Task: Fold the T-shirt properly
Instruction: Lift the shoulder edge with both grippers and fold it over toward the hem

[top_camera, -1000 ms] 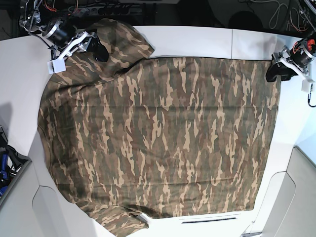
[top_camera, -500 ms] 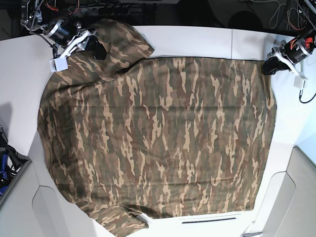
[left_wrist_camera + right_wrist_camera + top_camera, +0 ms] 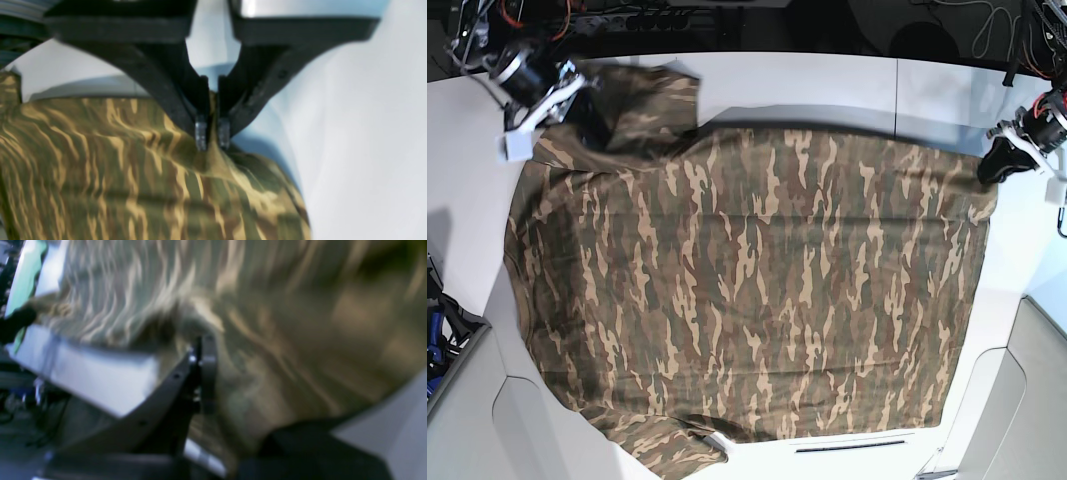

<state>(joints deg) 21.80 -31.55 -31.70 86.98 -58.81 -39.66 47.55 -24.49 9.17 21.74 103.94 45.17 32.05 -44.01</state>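
T-shirt (image 3: 747,290) lies spread flat across most of the worktop (image 3: 827,85), one sleeve at 11 o'clock, the other hanging off the edge at 7.

Left pincer (image 3: 212,135) is clenched on a pinch of hem at the 3 o'clock corner; the fabric tents up into the jaws.

Right pincer (image 3: 587,110) sits at the 11 o'clock sleeve/shoulder. Wrist view is blurred and one finger hides behind cloth, so I can't tell its grip.

Handling guess: light, limp fabric that drapes and stretches, with no stiffness. Grip seams or corners, both ends level, and lift slowly, otherwise it sags or wrinkles.
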